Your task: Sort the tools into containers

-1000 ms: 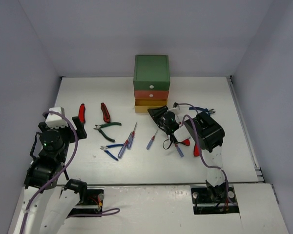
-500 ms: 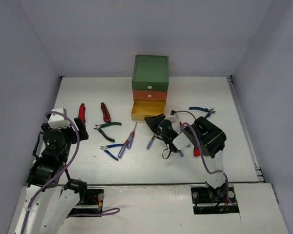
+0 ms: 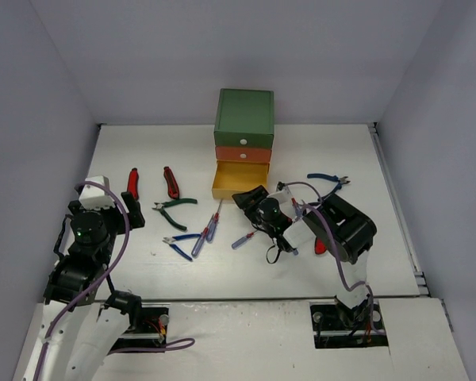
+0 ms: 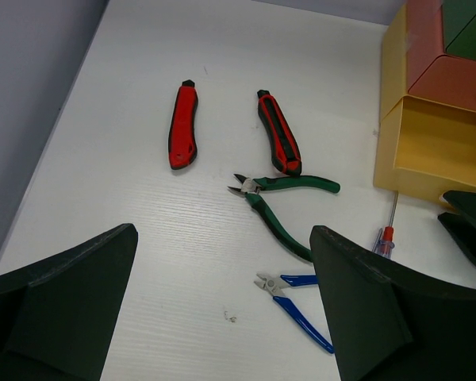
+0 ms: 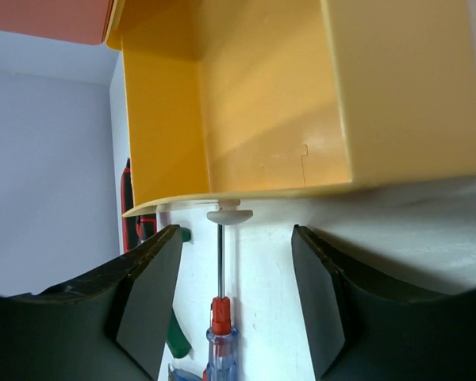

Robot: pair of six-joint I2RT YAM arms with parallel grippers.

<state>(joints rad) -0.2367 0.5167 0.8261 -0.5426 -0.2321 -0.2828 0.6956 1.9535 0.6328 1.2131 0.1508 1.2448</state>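
The cabinet stands at the back centre: green drawer (image 3: 243,115) on top, orange-red drawer (image 3: 243,152) shut, yellow drawer (image 3: 239,181) pulled out and empty inside (image 5: 262,103). My right gripper (image 3: 251,198) (image 5: 232,294) is open just in front of the yellow drawer's white knob (image 5: 229,215), not touching it. My left gripper (image 3: 131,210) (image 4: 222,317) is open and empty above the table's left. Two chunky red tools (image 4: 183,125) (image 4: 278,143), green pliers (image 4: 282,202), blue cutters (image 4: 297,305) and thin screwdrivers (image 3: 210,224) (image 5: 222,333) lie on the table.
Another screwdriver (image 3: 244,238) lies beside the right arm. Blue pliers (image 3: 329,179) lie at the right and a red-handled tool (image 3: 319,246) shows beside the right arm. Grey walls close in the left, back and right sides.
The yellow drawer has slid out from the cabinet as my right gripper drew back towards me. The screwdriver beside the right arm has turned flatter. The left arm has barely moved.
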